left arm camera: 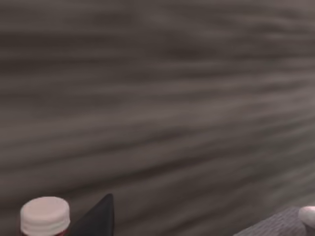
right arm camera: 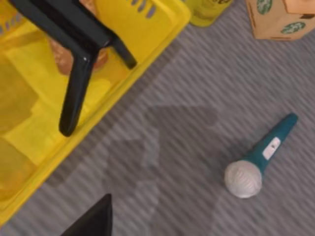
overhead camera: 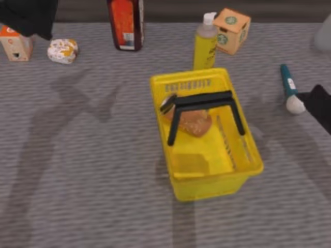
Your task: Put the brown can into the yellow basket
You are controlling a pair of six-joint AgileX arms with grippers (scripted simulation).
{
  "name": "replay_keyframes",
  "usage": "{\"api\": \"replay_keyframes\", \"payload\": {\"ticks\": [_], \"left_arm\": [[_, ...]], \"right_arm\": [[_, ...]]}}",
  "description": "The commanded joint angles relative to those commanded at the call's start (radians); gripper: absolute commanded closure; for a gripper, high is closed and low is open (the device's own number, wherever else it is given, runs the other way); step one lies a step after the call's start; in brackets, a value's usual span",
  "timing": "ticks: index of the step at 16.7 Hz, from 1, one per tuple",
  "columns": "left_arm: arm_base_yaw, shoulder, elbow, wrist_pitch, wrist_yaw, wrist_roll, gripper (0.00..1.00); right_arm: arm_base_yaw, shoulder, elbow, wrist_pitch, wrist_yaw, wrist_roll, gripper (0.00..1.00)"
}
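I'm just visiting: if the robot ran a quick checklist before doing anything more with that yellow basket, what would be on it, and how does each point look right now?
1. Brown can inside the yellow basket: ok, it lies on its side on the floor.
2. Black handles clear of the grippers: ok, nothing touches them.
3. Left arm away from the basket: ok, at the table's far left corner.
4. Right arm away: ok, at the right edge.
5. Grippers empty: cannot tell, fingertips not visible.
6. Microphone and yellow bottle undisturbed: ok, both outside the basket.
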Motion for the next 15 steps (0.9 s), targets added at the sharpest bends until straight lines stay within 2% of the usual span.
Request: {"api": "replay_keyframes", "payload": {"ticks": [4,8,12,15], "left_arm": [[0.046,-0.414,-0.259,-0.188,-0.223,0.010,0.00],[0.076,-0.759,-0.499,-0.346,-0.409,0.049,0.00],[0.093,-1.008,-0.685,-0.457,-0.544,0.095,0.00],[0.098,-1.105,-0.765,-0.502,-0.599,0.120,0.00]], "right_arm": [[0.101,0.399,0.394,-0.267,0.012,-0.186,0.00],[0.188,0.751,0.740,-0.503,0.026,-0.349,0.00],[0.250,1.007,0.991,-0.674,0.037,-0.467,0.00],[0.274,1.111,1.093,-0.744,0.041,-0.515,0.00]]}}
